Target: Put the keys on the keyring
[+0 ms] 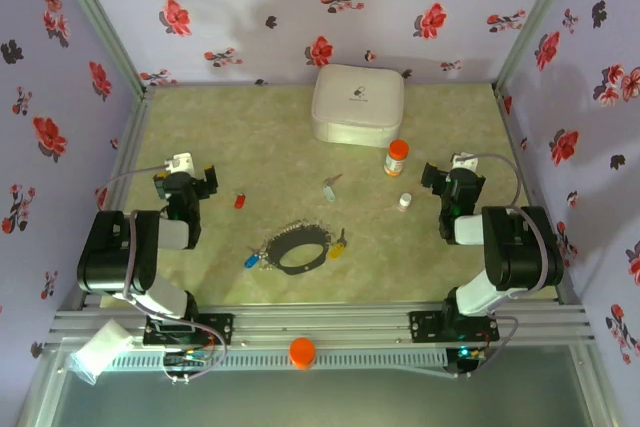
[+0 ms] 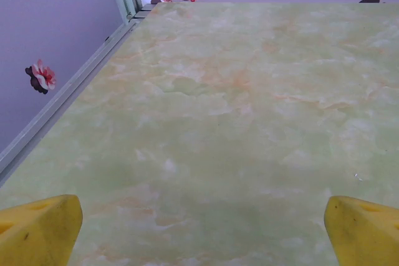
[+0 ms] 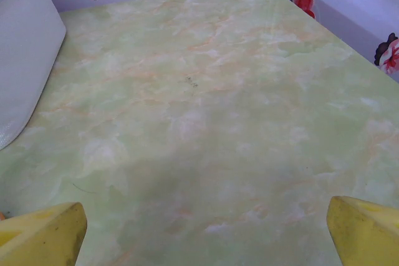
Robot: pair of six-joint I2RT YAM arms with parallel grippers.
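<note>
The dark keyring [image 1: 300, 249], edged with a bead chain, lies flat near the table's front middle. A blue key [image 1: 249, 261] rests at its left and a yellow key [image 1: 341, 243] at its right. Farther left lies a red key [image 1: 239, 201], and a silvery-grey key [image 1: 330, 188] sits behind the ring. My left gripper [image 1: 187, 179] is open at the left side, well away from the ring. My right gripper [image 1: 450, 175] stands open at the right side. Both wrist views have wide-apart yellow fingertips [image 2: 38, 228] [image 3: 40, 235] over bare tabletop.
A white rounded square box [image 1: 358, 104] stands at the back middle, its side in the right wrist view [image 3: 22, 60]. An orange-capped bottle [image 1: 397, 158] stands in front of it, and a tiny white cap [image 1: 404, 202] lies nearby. Flowered walls enclose the marbled green table [image 1: 250, 137].
</note>
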